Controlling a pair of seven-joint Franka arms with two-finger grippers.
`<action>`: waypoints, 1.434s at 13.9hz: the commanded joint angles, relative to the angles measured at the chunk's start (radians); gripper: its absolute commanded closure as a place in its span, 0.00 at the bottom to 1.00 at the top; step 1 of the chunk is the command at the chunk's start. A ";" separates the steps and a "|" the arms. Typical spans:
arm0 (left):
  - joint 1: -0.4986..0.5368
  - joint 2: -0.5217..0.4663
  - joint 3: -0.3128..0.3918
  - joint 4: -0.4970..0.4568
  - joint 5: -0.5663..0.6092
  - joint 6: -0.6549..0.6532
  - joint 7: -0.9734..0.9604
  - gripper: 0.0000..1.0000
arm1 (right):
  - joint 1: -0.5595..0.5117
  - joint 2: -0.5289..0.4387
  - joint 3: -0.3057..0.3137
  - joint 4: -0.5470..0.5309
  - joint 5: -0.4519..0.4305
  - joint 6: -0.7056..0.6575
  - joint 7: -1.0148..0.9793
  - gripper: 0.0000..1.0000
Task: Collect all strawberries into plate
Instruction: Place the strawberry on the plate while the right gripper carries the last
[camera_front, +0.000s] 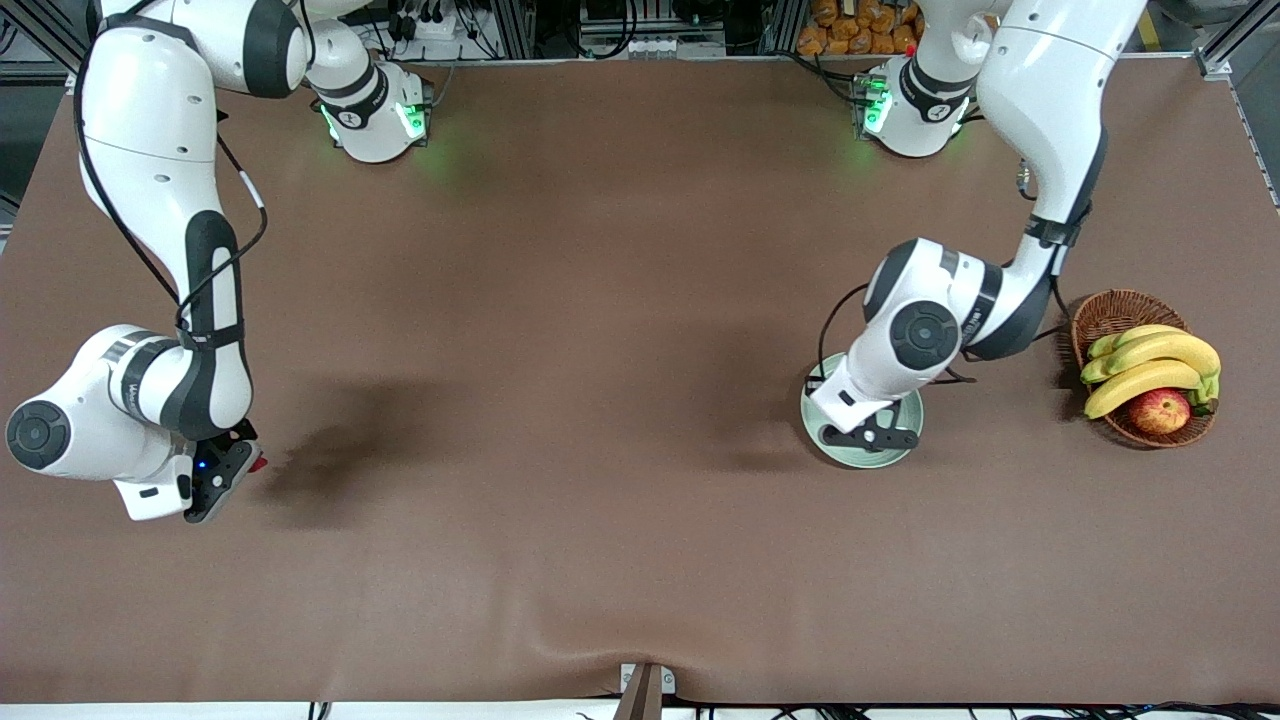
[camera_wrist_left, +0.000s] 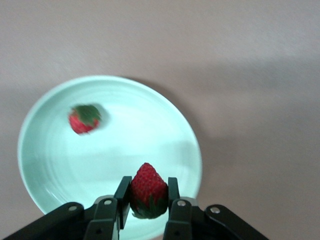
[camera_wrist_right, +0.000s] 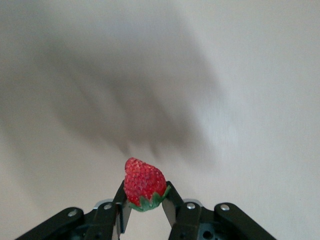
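My left gripper hangs over the pale mint-green plate and hides most of it. In the left wrist view that gripper is shut on a red strawberry just above the plate. A second strawberry lies in the plate. My right gripper is above the table at the right arm's end, shut on a third strawberry. The right wrist view shows that gripper pinching the berry near its green cap, over bare table.
A brown wicker basket with bananas and a red-yellow apple stands beside the plate toward the left arm's end of the table. The brown mat stretches between the two grippers.
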 joint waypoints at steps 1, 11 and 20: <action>0.033 0.045 -0.008 0.023 0.079 0.042 0.020 0.90 | 0.097 -0.020 0.001 0.014 0.076 -0.013 -0.011 1.00; 0.041 0.059 -0.008 0.024 0.086 0.078 0.036 0.00 | 0.395 0.032 0.194 0.053 0.287 0.241 0.365 1.00; 0.038 -0.015 -0.068 0.018 0.069 -0.022 0.011 0.00 | 0.511 0.142 0.195 0.088 0.290 0.435 0.544 0.86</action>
